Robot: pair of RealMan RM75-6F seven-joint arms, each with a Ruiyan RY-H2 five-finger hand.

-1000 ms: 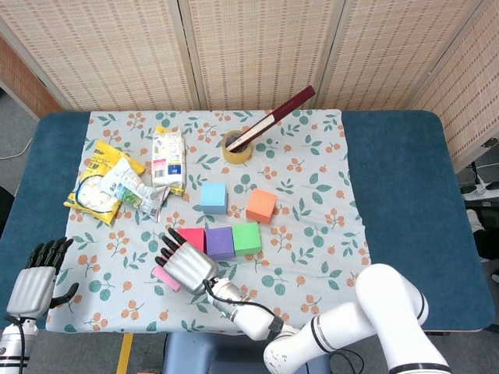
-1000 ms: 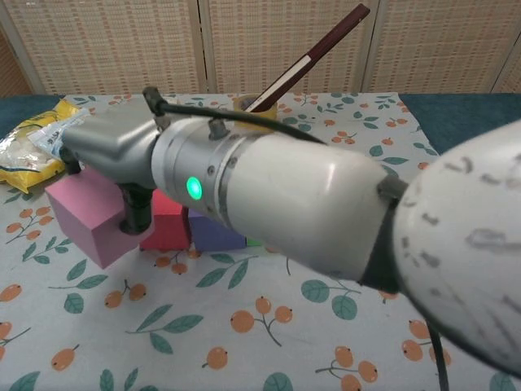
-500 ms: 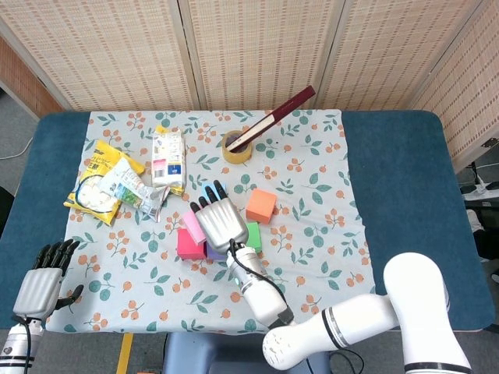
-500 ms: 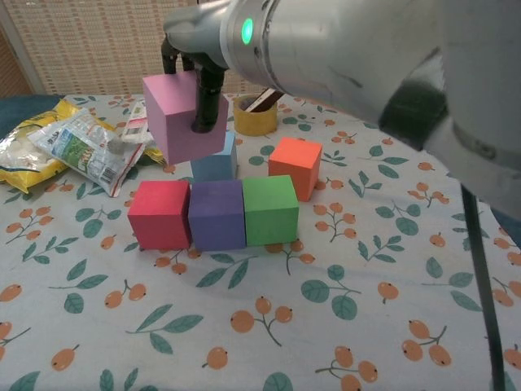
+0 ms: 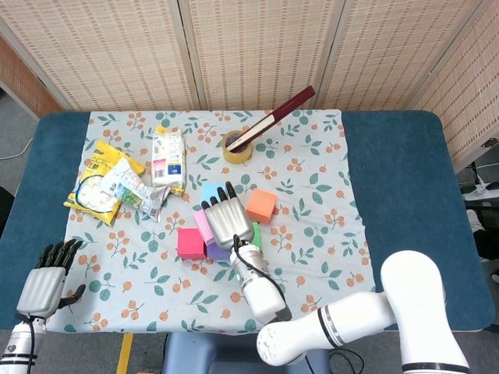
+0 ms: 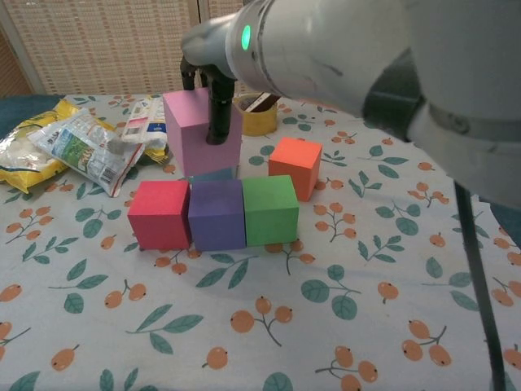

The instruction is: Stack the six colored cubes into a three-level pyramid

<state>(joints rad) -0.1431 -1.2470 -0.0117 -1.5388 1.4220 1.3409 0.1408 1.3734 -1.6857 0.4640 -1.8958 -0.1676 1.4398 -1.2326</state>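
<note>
My right hand grips the pink cube and holds it in the air, just above and behind the red and purple cubes. On the cloth, the red cube, purple cube and green cube stand side by side in a row. Behind the green one sits the orange cube. The blue cube is mostly hidden behind the pink one in the chest view. At the front left table edge my left hand holds nothing, its fingers apart.
A yellow tape roll with a dark stick leaning in it stands at the back. Snack bags and a white packet lie at the left. The floral cloth covers the table's middle.
My right hand lifted the pink cube from the cloth at the front left and carried it right and back, to above the row. The left hand barely moved.
</note>
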